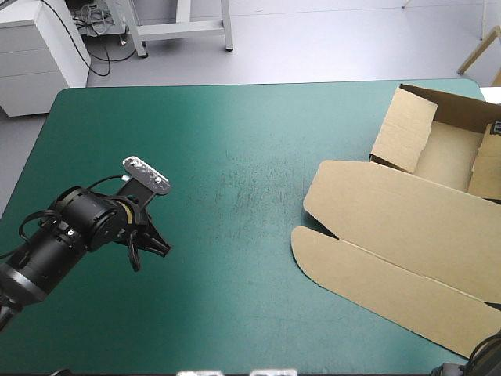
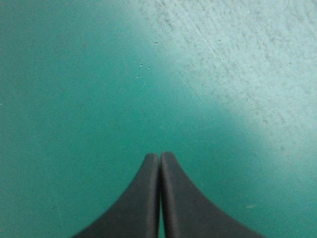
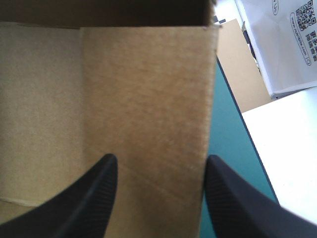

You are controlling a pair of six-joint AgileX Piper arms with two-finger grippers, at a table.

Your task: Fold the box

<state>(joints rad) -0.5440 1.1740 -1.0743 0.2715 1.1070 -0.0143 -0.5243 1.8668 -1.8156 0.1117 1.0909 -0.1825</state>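
The brown box (image 1: 407,227) lies at the table's right side as an open tray, with its walls raised at the far right corner and its lid (image 1: 391,266) flat toward the front. My left gripper (image 1: 159,247) hovers over bare teal-green cover left of centre, well away from the box. In the left wrist view this gripper (image 2: 159,156) is shut, with nothing in it. My right gripper (image 3: 161,161) is open over the box's inside. A brown panel (image 3: 148,89) lies between its fingers, one finger (image 3: 233,198) at that panel's edge. The high view barely shows this gripper.
A wide stretch of teal-green cover (image 1: 235,157) separates my left gripper from the box. Beyond the table's right edge stands a white surface (image 3: 282,139) bearing a printed white sheet (image 3: 282,44) and another piece of brown board (image 3: 242,69).
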